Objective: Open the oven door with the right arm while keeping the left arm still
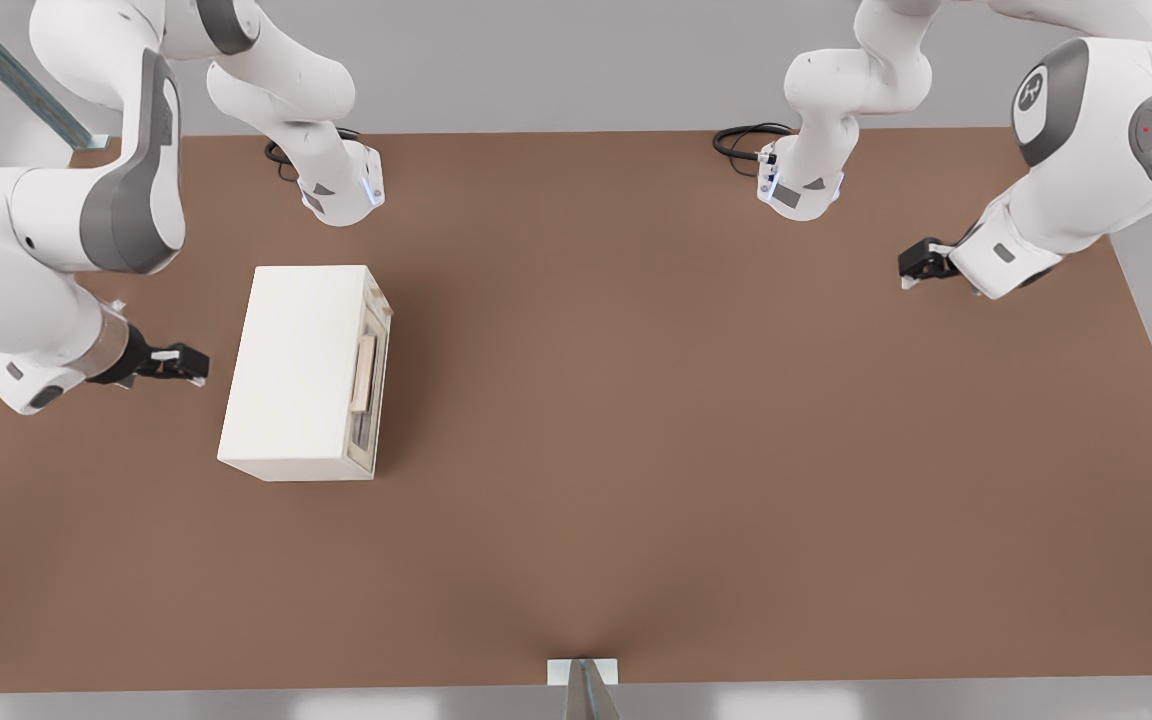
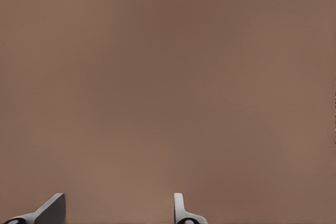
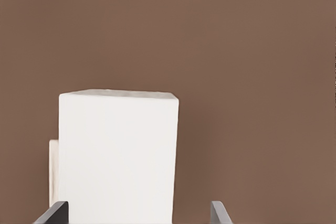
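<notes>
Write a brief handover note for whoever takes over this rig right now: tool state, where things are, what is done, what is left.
Right arm's tool: open, holding nothing, beside the oven's back, apart from it.
Oven door: on the far side from the tool, facing the front view's right, shut; its wooden handle untouched.
Done: nothing yet.
Left: bring the tool round to the handle, grip it, pull the door open.
</notes>
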{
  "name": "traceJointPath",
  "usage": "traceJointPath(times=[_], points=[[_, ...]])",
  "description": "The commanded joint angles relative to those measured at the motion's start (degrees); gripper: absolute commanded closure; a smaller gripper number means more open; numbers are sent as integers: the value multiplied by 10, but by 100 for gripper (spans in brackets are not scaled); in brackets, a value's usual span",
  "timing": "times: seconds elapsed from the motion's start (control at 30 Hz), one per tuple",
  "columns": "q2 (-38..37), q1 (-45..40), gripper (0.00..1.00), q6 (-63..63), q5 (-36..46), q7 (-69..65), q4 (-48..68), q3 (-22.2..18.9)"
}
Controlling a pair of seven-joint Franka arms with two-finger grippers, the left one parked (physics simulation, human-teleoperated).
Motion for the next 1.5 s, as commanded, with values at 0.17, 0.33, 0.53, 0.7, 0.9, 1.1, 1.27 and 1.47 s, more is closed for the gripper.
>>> traceJointPath(times=[0.17, 0.33, 0.53, 0.7, 0.9, 1.1, 1.27, 1.47], points=[[44, 186, 0, -10, -207, 191, -28, 2], [88, 303, 66, -85, -278, 363, -31, 1], [129, 371, 79, -155, -287, 477, -27, 0], [176, 406, 79, -238, -385, 550, -27, 0], [195, 358, 79, -127, -360, 621, -83, 2], [180, 343, 79, -61, -298, 619, -108, 6], [173, 337, 79, -64, -292, 619, -138, 6], [175, 329, 79, -62, -294, 617, -146, 5]])
